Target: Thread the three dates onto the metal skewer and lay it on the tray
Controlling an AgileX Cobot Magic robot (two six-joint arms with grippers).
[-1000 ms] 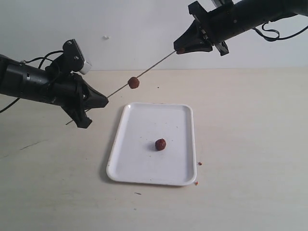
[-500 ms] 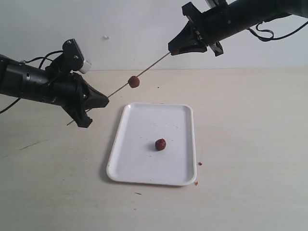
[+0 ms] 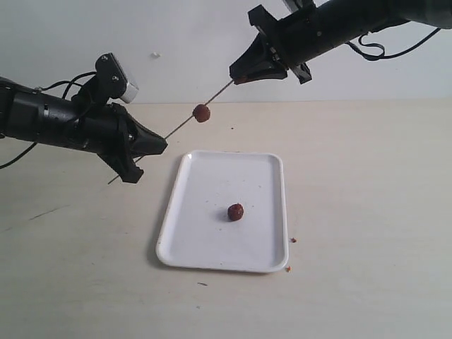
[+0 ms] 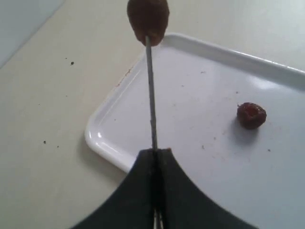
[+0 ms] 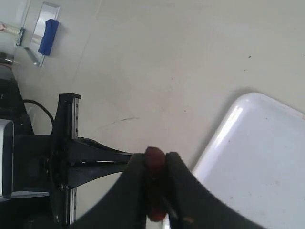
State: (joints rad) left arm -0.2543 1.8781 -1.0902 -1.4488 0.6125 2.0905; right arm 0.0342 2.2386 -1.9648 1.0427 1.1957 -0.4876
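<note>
The thin metal skewer [image 3: 176, 127] slants up through the air, and my left gripper [image 3: 161, 146] is shut on its lower part. One date [image 3: 202, 112] is threaded on the skewer at mid-length. My right gripper [image 3: 236, 75] is shut on a second date [image 3: 241, 80] at the skewer's upper tip. A third date [image 3: 236, 212] lies loose in the middle of the white tray [image 3: 212, 244]. The left wrist view shows the left gripper [image 4: 155, 151] clamped on the skewer [image 4: 151, 95] with the threaded date [image 4: 148, 19] ahead. In the right wrist view the right gripper [image 5: 155, 160] squeezes its date [image 5: 154, 159].
Small reddish crumbs [image 3: 292, 240] lie on the table by the tray's right edge and front right corner. A pale wall stands behind the table. The right wrist view shows a blue object [image 5: 47, 36] far off.
My right gripper has moved left with its date, staying at the skewer tip. The left gripper and skewer shifted right and up, and the threaded date rose with them.
</note>
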